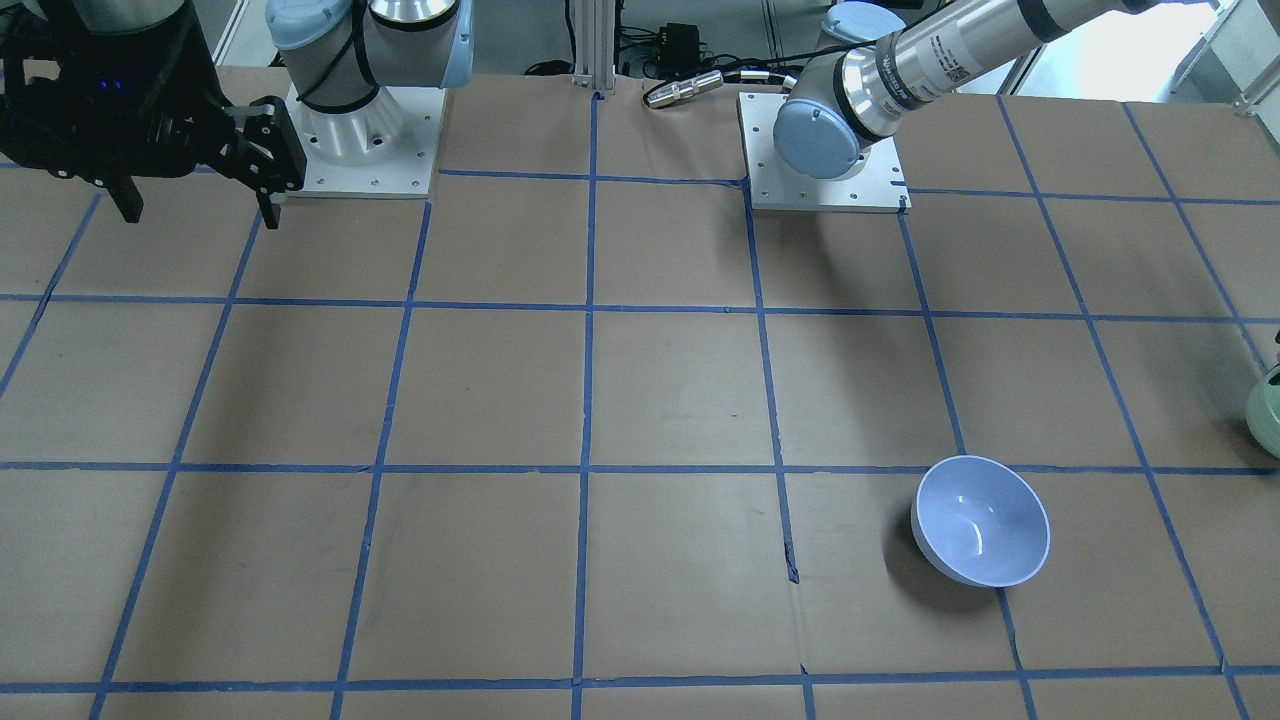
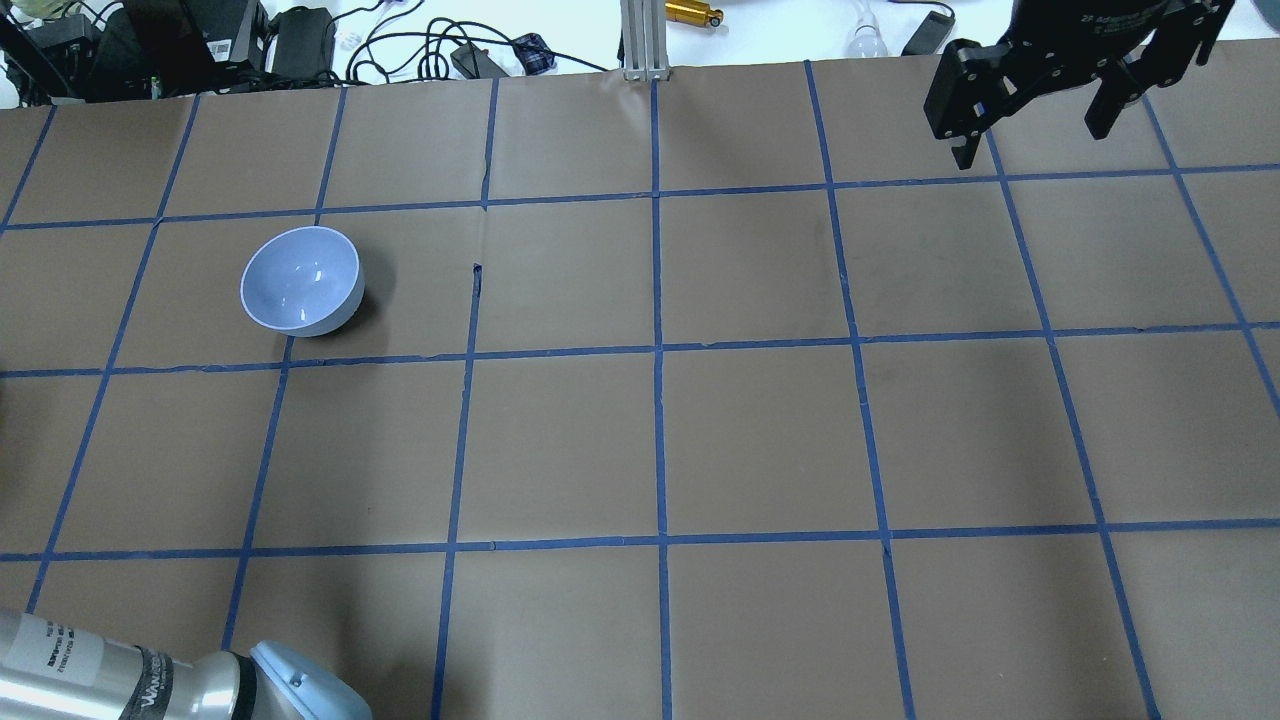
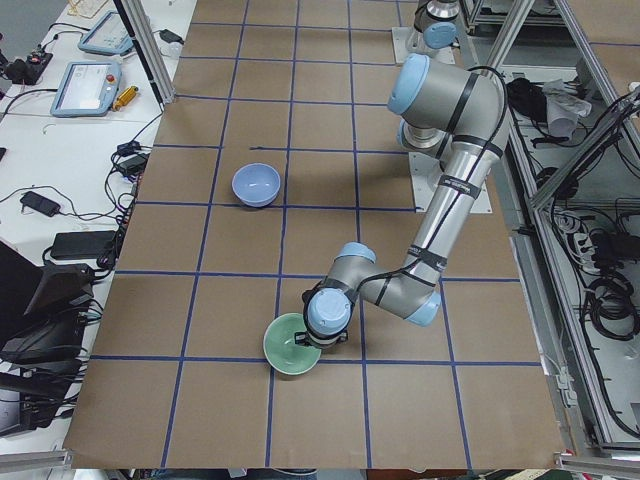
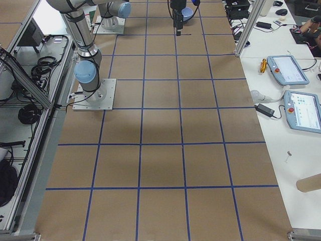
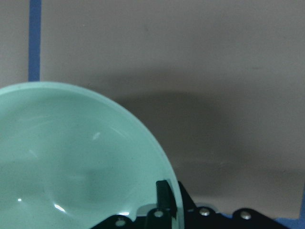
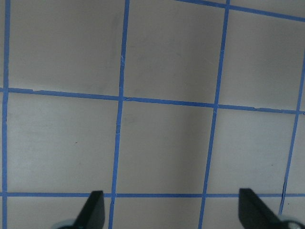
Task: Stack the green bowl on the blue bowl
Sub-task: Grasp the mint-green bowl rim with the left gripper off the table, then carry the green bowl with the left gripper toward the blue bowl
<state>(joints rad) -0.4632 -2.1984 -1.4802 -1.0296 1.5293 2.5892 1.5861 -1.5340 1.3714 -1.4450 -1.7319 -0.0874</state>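
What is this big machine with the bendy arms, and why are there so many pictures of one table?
It is a robot with two arms at a brown table with blue tape lines. Cameras look from above, from the front, from both ends, and from each wrist. A blue bowl sits upright on the table. The left arm bends down to a green bowl; one of the left fingers pokes inside its rim, and they grip it. The right fingers hang open, holding nothing.

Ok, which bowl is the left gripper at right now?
The green bowl: the left gripper is at its rim. The blue bowl sits apart, with no gripper near it.
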